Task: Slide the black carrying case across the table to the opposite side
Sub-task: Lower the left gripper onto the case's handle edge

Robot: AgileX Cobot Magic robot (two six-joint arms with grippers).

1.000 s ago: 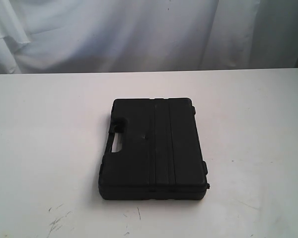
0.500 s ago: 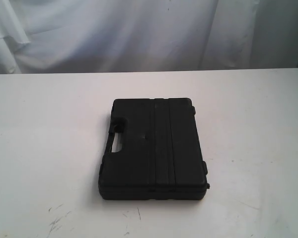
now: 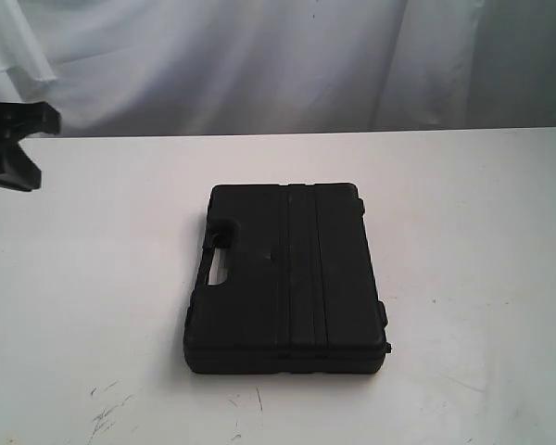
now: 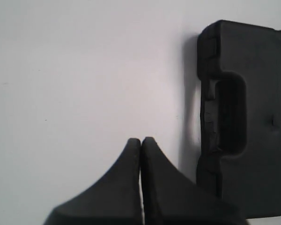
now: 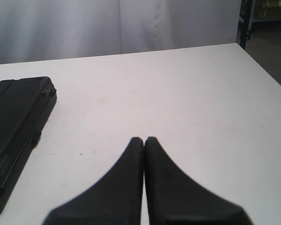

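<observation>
The black carrying case point(image 3: 287, 276) lies flat in the middle of the white table point(image 3: 93, 260), its handle cut-out point(image 3: 215, 264) facing left. In the left wrist view the handle side of the case point(image 4: 246, 117) shows beside my left gripper point(image 4: 141, 139), which is shut, empty and apart from the case over bare tabletop. The left gripper point(image 3: 14, 144) shows as a dark shape at the exterior view's far left edge. My right gripper point(image 5: 144, 138) is shut and empty, with the hinge side of the case point(image 5: 16, 126) off to one side. It is not visible in the exterior view.
A white curtain point(image 3: 259, 65) hangs behind the table's far edge. Dark scuff marks point(image 3: 107, 413) lie near the front edge. The table's side edge point(image 5: 267, 70) and a dark floor beyond it show in the right wrist view.
The left gripper has come into the exterior view at the far left edge. The case has not moved.
</observation>
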